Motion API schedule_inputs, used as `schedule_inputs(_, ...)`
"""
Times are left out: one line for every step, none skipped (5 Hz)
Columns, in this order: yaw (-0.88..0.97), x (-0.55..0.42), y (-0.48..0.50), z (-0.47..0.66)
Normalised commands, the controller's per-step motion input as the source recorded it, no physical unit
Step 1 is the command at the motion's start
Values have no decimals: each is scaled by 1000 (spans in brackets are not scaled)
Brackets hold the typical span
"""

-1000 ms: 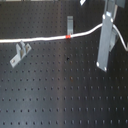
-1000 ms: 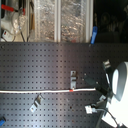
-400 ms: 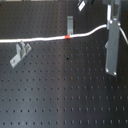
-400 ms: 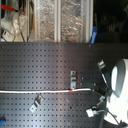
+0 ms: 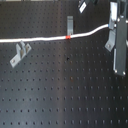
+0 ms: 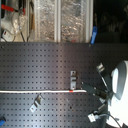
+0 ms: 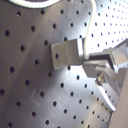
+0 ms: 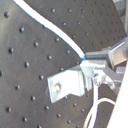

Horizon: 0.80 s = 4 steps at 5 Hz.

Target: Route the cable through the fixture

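The cable [image 5: 40, 39] is a thin white cord lying across the black pegboard, with a red-orange band [image 5: 68, 36] partway along. In the second exterior view the cable [image 6: 35, 92] runs in from the left to the gripper [image 6: 93, 91]. The gripper [image 5: 111, 31] is shut on the cable partway along, at the first exterior view's right. The fixture is a set of metal clips. One clip [image 5: 70, 22] stands just behind the red band, and another clip [image 5: 19, 53] sits in front of the cord. In the second wrist view the cable [image 8: 50, 29] reaches the fingers [image 8: 96, 66] beside a clip [image 8: 67, 85].
A third clip [image 5: 82, 6] stands beside the gripper. The white robot body [image 6: 119, 85] fills the second exterior view's right. Shelves with clutter [image 6: 45, 20] lie beyond the board. A loose white cord [image 8: 97, 111] hangs by the gripper.
The arm has shifted toward the first exterior view's right and the held part of the cable has stayed at about the same height. The red band has hardly moved.
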Motion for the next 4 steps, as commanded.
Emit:
schedule_inputs(-129, 0, 0, 0)
schedule_inputs(-123, -120, -19, 0)
schedule_inputs(-29, -152, -13, -66)
schedule_inputs(0, -45, 6, 0)
